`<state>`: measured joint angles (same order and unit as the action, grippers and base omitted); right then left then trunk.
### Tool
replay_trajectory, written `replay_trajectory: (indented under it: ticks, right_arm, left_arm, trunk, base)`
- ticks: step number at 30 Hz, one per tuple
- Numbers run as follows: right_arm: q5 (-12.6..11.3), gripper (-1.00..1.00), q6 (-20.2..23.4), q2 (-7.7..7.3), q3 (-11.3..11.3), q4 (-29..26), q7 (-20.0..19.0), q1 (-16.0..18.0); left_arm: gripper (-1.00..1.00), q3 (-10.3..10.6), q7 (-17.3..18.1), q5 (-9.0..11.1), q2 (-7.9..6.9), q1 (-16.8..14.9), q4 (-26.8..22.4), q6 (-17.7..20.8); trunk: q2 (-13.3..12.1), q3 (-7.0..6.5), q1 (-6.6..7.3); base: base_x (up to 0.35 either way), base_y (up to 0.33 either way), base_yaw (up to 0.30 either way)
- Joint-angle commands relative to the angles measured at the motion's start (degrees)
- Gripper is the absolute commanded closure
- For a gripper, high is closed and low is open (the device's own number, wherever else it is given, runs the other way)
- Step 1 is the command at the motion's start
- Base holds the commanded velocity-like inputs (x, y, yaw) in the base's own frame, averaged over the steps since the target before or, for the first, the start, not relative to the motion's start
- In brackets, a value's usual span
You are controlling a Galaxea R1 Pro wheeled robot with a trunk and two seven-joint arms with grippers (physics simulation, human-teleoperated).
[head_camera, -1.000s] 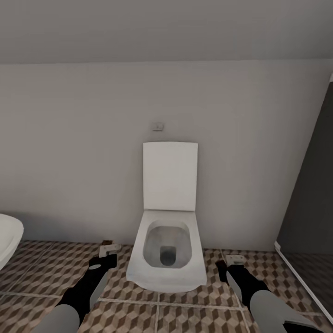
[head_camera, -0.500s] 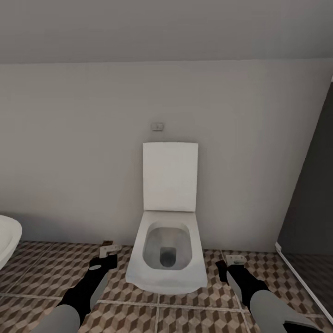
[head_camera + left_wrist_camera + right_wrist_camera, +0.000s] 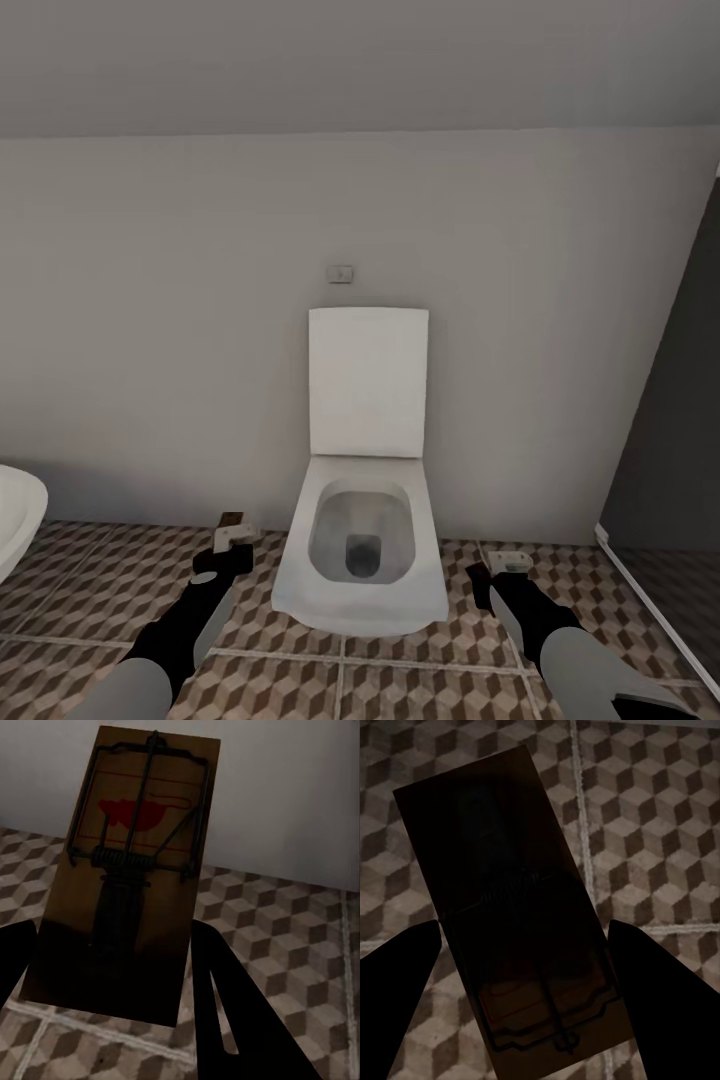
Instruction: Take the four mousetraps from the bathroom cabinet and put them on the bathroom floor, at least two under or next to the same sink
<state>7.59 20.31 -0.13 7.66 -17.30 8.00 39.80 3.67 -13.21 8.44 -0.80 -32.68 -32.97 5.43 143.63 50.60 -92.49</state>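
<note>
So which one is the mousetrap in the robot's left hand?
Find the white toilet against the back wall. The left gripper reaches over the tiled floor beside it, holding a flat brown mousetrap. Its red patch and wire spring face up.

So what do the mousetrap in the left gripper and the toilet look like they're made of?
The mousetrap looks like a matte brown wooden board with a dark wire spring and bar, probably metal; a red print marks its face. The toilet looks like glossy white ceramic: smooth, uniform, softly shaded, though plastic can't be excluded for its lid.
</note>
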Motion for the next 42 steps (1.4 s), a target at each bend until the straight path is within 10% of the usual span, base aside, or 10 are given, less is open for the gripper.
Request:
replay_trajectory:
  ticks: [1, 42]
  right_arm:
    - [0.58, 1.00, 0.34, 0.04, 0.34, -0.10, -0.09, 0.02]
    - [0.66, 1.00, 0.86, -0.03, 0.40, -0.19, -0.03, 0.02]
  left_arm:
    - [1.00, 0.45, -0.32, 0.45, -0.12, -0.01, -0.02, 0.28]
    - [1.00, 0.54, -0.24, 0.42, -0.39, -0.01, -0.21, 3.81]
  trunk:
    - [0.03, 0.06, 0.01]
    - [0.03, 0.06, 0.01]
  base:
    - [0.000, 0.000, 0.000]
    - [0.105, 0.045, -0.010]
